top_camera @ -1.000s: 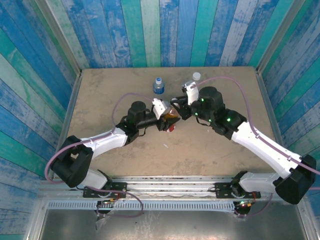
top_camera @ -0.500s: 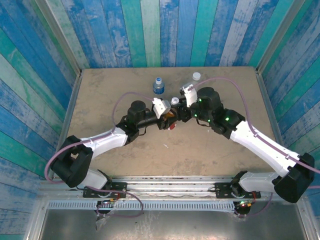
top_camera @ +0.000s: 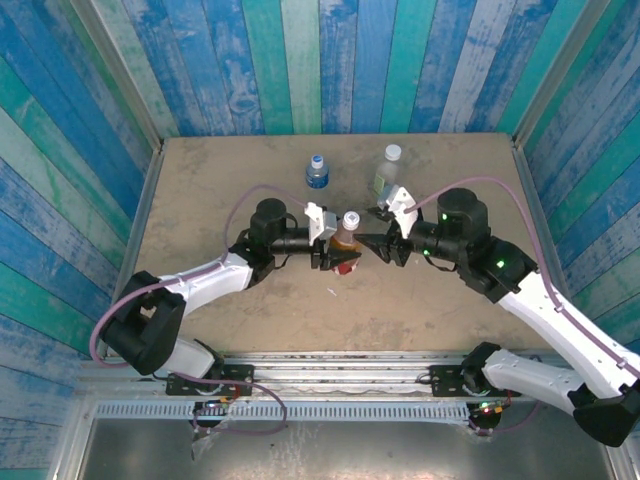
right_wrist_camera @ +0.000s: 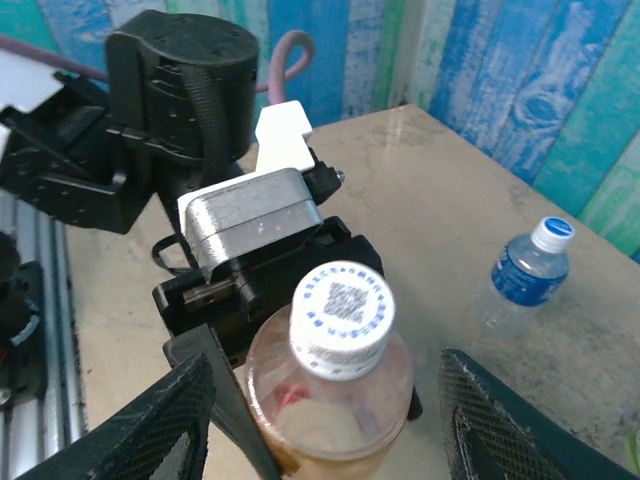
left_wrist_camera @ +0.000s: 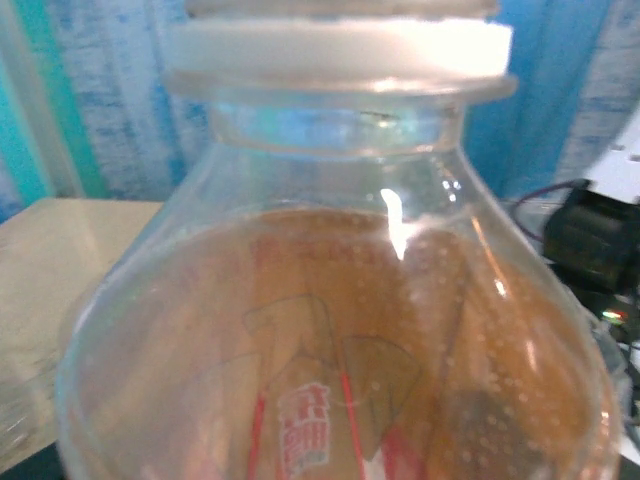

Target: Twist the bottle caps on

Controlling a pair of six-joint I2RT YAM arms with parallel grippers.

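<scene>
1. From above, you see caps on all three bottles. The blue bottle [top_camera: 317,175] and the pale bottle [top_camera: 386,175] stand at the back of the worktop [top_camera: 220,180]. The orange bottle [top_camera: 345,238] is held above mid-worktop, gripped by the left jaws. What is left, I judge, is closing the right jaws on the orange bottle's cap and screwing it tight.
2. Left wrist: the orange bottle's long axis runs vertical, with its white cap [left_wrist_camera: 340,50] pointing up.
3. Right wrist: the right jaws stand wide on either side of the orange bottle and touch nothing.
</scene>
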